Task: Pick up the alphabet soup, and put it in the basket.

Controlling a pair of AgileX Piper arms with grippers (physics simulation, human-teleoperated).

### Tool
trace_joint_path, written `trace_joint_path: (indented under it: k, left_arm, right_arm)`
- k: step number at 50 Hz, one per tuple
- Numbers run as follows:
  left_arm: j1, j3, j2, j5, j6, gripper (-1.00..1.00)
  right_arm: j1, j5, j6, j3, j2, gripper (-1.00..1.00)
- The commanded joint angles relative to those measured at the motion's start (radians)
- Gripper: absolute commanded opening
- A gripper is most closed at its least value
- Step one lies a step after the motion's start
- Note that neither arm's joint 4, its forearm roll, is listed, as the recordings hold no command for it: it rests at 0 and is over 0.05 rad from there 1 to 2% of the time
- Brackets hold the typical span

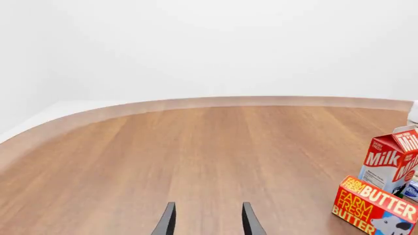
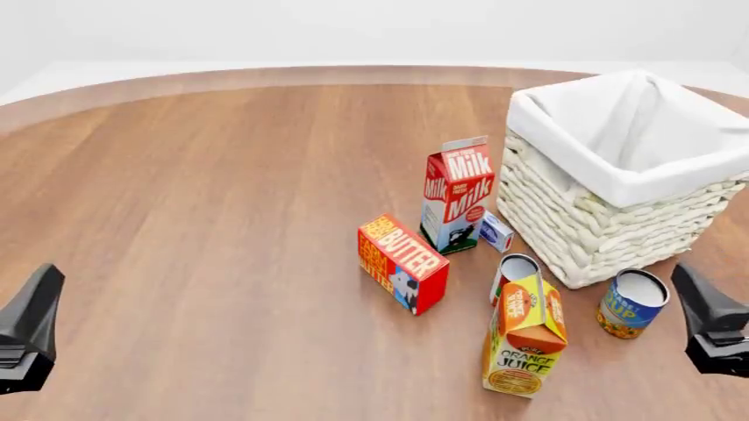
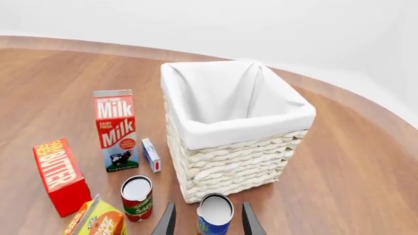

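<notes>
The alphabet soup (image 2: 632,303), a small can with a blue and orange label, stands upright on the table just in front of the basket (image 2: 585,224). That basket is white wicker with a cloth lining and nothing in it. My right gripper (image 2: 711,321) hovers open just right of the can. In the right wrist view the alphabet soup (image 3: 214,213) shows in the gap between the spread fingertips of the right gripper (image 3: 209,223), with the basket (image 3: 235,161) behind it. My left gripper (image 2: 30,329) sits open at the near left; in its wrist view the left gripper (image 1: 207,220) holds nothing.
Left of the soup stand a red-and-white can (image 2: 513,274) and an orange juice carton (image 2: 524,338). Behind them are a milk carton (image 2: 457,193), a small blue-and-white box (image 2: 496,231) and a red butter box (image 2: 402,263). The table's curved far edge (image 2: 293,77) runs across the back.
</notes>
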Motion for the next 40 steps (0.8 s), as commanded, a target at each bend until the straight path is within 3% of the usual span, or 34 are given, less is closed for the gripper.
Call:
trace_joint_path:
  k: [1, 40]
  left_arm:
    - [0.0, 0.0, 0.0, 0.0, 0.0, 1.0]
    - [0.0, 0.0, 0.0, 0.0, 0.0, 1.0]
  right_arm:
    - [-0.016, -0.042, 0.009, 0.033, 0.041, 1.0]
    - [-0.049, -0.285, 0.025, 0.118, 0.283, 1.0]
